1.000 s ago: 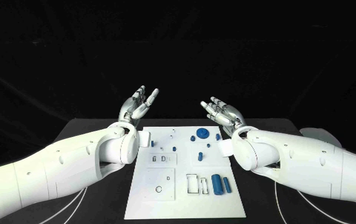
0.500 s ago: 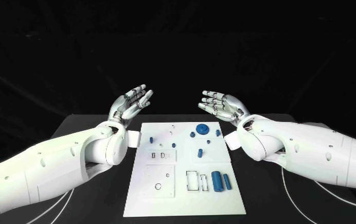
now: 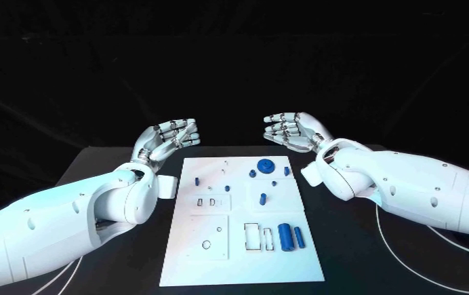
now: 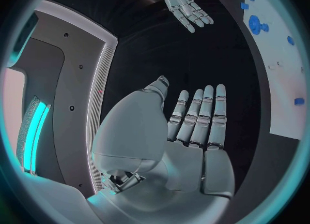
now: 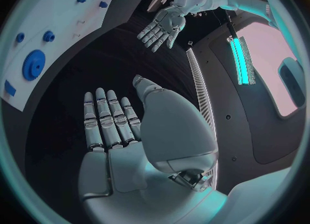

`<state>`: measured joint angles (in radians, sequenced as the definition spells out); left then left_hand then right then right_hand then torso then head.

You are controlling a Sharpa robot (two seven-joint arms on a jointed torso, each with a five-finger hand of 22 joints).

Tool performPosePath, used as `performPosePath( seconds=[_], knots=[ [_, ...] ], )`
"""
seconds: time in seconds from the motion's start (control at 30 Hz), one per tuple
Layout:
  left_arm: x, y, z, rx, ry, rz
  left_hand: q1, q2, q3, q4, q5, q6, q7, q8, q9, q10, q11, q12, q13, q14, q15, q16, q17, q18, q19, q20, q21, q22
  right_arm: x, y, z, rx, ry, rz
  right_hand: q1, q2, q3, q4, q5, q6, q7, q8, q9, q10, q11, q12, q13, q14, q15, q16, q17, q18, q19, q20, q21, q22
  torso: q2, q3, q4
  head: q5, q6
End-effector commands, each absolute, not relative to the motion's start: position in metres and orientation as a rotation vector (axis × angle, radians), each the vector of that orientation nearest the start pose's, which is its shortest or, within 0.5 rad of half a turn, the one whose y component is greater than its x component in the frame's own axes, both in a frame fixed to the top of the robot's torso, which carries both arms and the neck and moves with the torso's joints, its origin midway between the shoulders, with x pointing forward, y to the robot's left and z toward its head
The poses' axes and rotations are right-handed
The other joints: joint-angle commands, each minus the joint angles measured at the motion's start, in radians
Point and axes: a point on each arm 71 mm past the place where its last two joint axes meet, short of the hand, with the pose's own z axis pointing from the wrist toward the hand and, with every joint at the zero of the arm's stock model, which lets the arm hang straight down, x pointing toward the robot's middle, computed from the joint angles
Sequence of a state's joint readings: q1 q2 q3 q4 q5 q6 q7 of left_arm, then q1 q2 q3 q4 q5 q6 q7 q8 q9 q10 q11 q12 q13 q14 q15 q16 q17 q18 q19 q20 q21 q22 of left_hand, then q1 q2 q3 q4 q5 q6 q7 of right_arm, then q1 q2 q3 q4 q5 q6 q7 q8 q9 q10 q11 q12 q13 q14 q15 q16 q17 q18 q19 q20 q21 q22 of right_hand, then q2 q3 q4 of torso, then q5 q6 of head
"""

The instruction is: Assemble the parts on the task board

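The white task board lies in the middle of the black table. On it are a round blue gear, several small blue pieces such as a peg, and two blue cylinders near the front right. My left hand hovers beyond the board's far left corner, fingers half curled and holding nothing. My right hand hovers beyond the far right corner, also holding nothing. The left wrist view shows my left hand, the right hand and the board. The right wrist view shows my right hand, the left hand and the gear.
Black table stretches on either side of the board. My white forearms flank the board's long edges. Thin white cables trail on the table by the right arm.
Both hands have tipped from fingers pointing up to fingers pointing inward towards each other. The whole picture has shifted a little, so the camera moved. Nothing was grasped.
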<state>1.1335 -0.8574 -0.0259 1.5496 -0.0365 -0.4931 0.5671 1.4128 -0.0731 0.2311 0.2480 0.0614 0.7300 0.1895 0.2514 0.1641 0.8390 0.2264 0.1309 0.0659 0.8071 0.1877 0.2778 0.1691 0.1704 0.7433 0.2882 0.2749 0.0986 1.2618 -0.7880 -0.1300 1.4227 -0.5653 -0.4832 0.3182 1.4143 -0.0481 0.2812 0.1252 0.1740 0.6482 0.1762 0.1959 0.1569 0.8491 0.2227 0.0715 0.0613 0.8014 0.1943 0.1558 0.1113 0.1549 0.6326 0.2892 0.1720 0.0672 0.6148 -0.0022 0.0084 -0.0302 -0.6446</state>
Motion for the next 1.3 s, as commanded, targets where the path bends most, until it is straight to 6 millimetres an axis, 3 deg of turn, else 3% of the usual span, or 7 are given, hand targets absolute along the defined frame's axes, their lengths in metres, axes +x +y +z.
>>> performPosePath(
  seconds=[0.03,0.23,0.63,0.73,0.77,0.97,1.3],
  knots=[
    [0.473,0.218,-0.186,-1.037,1.232,-1.504,0.016,-0.005,0.012,-0.008,0.001,0.026,0.074,0.008,0.004,0.028,-0.009,0.002,0.000,0.036,-0.011,0.013,0.008,0.014,0.043,-0.004,0.016,0.000,0.508,-0.208,-0.171,0.290,1.533,1.067,0.021,-0.049,0.072,-0.028,0.017,0.177,0.065,0.041,0.018,0.167,-0.035,0.014,0.004,0.183,-0.043,0.048,0.019,0.031,0.196,-0.021,0.060,0.014,0.021,-0.0027,0.0028,-0.005,-0.003],
    [0.461,0.218,-0.180,-1.043,1.267,-1.541,0.040,-0.034,0.041,-0.039,0.000,0.071,0.056,0.018,0.007,0.098,-0.031,0.001,0.001,0.125,-0.038,0.040,0.036,0.016,0.121,-0.025,0.038,-0.003,0.514,-0.206,-0.160,-0.046,1.622,0.848,0.013,-0.125,0.154,-0.043,0.021,0.271,0.020,0.062,0.027,0.306,-0.085,0.015,0.008,0.353,-0.109,0.110,0.073,0.029,0.370,-0.092,0.143,0.043,0.043,-0.0082,0.0064,-0.015,-0.004],
    [0.444,0.211,-0.166,-1.032,1.300,-1.608,0.044,-0.042,0.052,-0.048,0.000,0.083,0.051,0.019,0.007,0.115,-0.037,-0.004,0.001,0.147,-0.045,0.043,0.046,0.015,0.144,-0.034,0.044,-0.005,0.518,-0.192,-0.152,-0.383,1.613,0.519,-0.045,-0.186,0.153,-0.018,0.026,0.330,-0.025,0.059,0.055,0.389,-0.143,-0.004,0.040,0.680,-0.202,0.419,0.347,0.025,0.636,-0.199,0.395,0.185,0.085,-0.0143,0.0207,-0.036,0.005],
    [0.442,0.211,-0.161,-1.025,1.299,-1.618,0.044,-0.042,0.052,-0.048,0.000,0.083,0.051,0.019,0.007,0.115,-0.037,-0.004,0.001,0.147,-0.045,0.043,0.046,0.015,0.144,-0.034,0.044,-0.005,0.519,-0.188,-0.151,-0.422,1.604,0.468,-0.050,-0.195,0.170,-0.004,0.033,0.326,-0.021,0.049,0.064,0.348,-0.136,-0.008,0.046,0.687,-0.195,0.595,0.514,0.009,0.671,-0.204,0.535,0.336,0.094,-0.0159,0.0229,-0.038,0.007],
    [0.442,0.211,-0.159,-1.022,1.298,-1.621,0.043,-0.043,0.052,-0.048,0.000,0.083,0.051,0.018,0.007,0.115,-0.036,-0.005,0.000,0.147,-0.045,0.043,0.046,0.016,0.145,-0.035,0.044,-0.004,0.519,-0.186,-0.150,-0.434,1.600,0.454,-0.048,-0.201,0.183,0.002,0.022,0.319,-0.018,0.038,0.070,0.324,-0.127,-0.002,0.046,0.682,-0.190,0.751,0.670,-0.009,0.692,-0.200,0.664,0.490,0.097,-0.0162,0.0245,-0.040,0.008],
    [0.440,0.210,-0.152,-1.008,1.295,-1.634,0.043,-0.044,0.052,-0.048,0.000,0.083,0.051,0.018,0.007,0.115,-0.036,-0.005,0.000,0.147,-0.045,0.042,0.046,0.016,0.147,-0.035,0.045,-0.004,0.520,-0.175,-0.150,-0.472,1.589,0.428,-0.042,-0.208,0.203,0.012,0.001,0.316,-0.014,0.022,0.090,0.287,-0.125,-0.005,0.049,0.696,-0.184,1.047,0.968,-0.053,0.752,-0.187,0.967,0.868,0.110,-0.0173,0.0326,-0.043,0.013],
    [0.439,0.207,-0.147,-1.000,1.301,-1.652,0.039,-0.045,0.053,-0.047,0.000,0.082,0.053,0.017,0.006,0.115,-0.035,-0.008,0.000,0.147,-0.044,0.041,0.047,0.015,0.150,-0.036,0.046,-0.005,0.521,-0.164,-0.155,-0.498,1.602,0.430,-0.041,-0.208,0.209,0.018,0.002,0.319,-0.010,0.016,0.107,0.283,-0.121,-0.006,0.054,0.705,-0.180,1.161,1.081,-0.073,0.771,-0.178,1.095,1.037,0.124,-0.0199,0.0472,-0.051,0.010]
  ],
)
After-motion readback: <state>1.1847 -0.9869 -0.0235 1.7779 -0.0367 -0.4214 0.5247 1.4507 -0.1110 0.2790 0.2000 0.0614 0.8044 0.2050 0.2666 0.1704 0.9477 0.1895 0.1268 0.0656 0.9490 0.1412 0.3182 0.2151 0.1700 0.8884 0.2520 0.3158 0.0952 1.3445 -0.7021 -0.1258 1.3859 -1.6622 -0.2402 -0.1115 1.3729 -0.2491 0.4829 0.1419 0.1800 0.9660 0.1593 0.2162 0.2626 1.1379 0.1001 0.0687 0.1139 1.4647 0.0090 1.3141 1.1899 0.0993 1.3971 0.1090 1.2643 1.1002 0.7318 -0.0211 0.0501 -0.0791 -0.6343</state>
